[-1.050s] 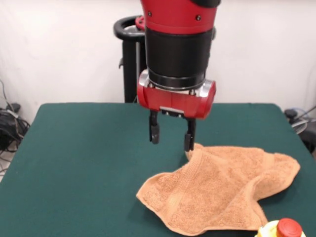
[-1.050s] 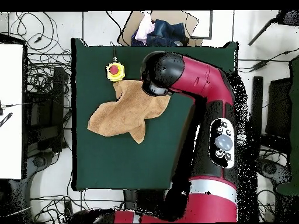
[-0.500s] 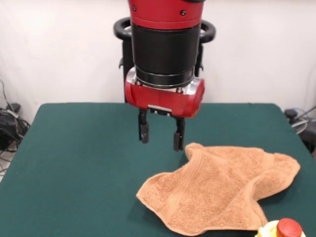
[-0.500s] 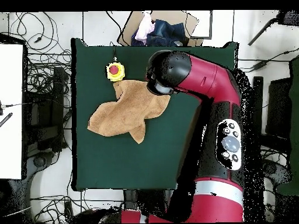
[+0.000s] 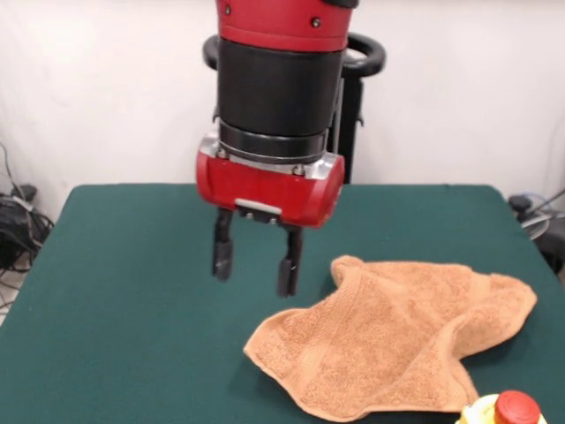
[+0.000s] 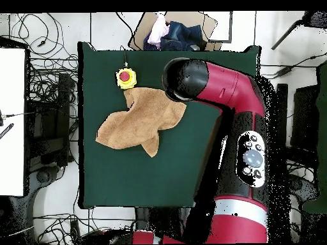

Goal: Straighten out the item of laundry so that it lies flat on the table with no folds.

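End effector: being held spread, nothing gripped, above the counter.
Towel: lying crumpled on the counter, at four o'clock from the end effector, apart.

A robotics lab or test room. A red and black robot arm on a pedestal works over a surface covered in green felt, against a plain white wall. Seen from above, tangled black cables cover the tiled floor around it, with a yellow box bearing a red emergency-stop button on the surface's edge.
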`<state>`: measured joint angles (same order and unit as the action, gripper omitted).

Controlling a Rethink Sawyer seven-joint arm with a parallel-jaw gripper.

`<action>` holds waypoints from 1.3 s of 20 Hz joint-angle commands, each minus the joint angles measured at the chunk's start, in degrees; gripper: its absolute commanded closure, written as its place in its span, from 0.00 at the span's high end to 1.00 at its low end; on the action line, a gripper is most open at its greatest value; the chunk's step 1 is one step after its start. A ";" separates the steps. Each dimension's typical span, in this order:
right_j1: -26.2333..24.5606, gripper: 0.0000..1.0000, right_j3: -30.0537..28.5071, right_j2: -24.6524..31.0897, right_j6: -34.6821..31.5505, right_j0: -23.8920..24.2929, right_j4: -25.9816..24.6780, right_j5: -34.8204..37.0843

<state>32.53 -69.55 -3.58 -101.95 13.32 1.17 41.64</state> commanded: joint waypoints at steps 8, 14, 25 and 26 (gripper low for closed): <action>3.75 1.00 -0.39 -5.12 -8.40 -3.81 -7.47 -15.37; 2.75 1.00 -4.38 -3.00 -10.23 -2.86 -1.19 -1.50; -0.31 1.00 -6.42 0.61 -11.44 -0.19 10.12 26.03; -0.68 1.00 -6.13 0.54 -11.31 -0.22 10.30 25.99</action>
<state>35.70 -69.06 -7.71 -101.95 12.28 7.87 63.98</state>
